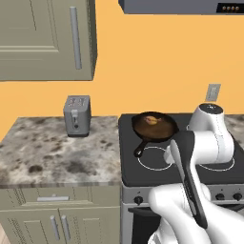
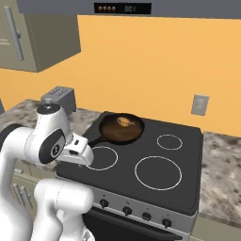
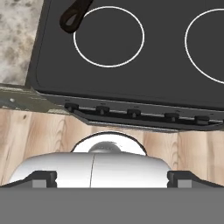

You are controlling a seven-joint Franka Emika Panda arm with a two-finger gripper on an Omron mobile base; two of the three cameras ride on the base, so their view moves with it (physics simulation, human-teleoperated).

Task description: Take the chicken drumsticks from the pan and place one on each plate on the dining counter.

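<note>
Upper left of the left base view: a grey-green cabinet [image 1: 45, 38] with a long silver handle. Below it, left of middle: a small grey toaster [image 1: 76, 116] standing on a speckled marble counter [image 1: 52, 152]. Just right of that: a black stove [image 1: 157, 164] with white rings. On its back left ring, near the middle of the frame: the pan [image 1: 153, 126], round and black, brownish inside, with a short black handle pointing to the lower left. Inside the pan: a small golden-brown lump, the chicken drumsticks [image 1: 152, 120], too small to count. Lower right: the white arm, folded in front of the stove. Right edge, on the orange wall: a grey wall socket [image 1: 213, 92].

Top middle of the right base view: a dark display [image 2: 123, 8] with small orange marks, too blurry to read.

Bottom corners of the hand view: the gripper [image 3: 112, 179], with only the dark tips peeking out. Open or closed: cannot tell. Nothing seen between the tips. Upper left there: the end of the pan handle. Across the middle: a row of dark knobs [image 3: 134, 113] above a wooden floor [image 3: 43, 131].
</note>
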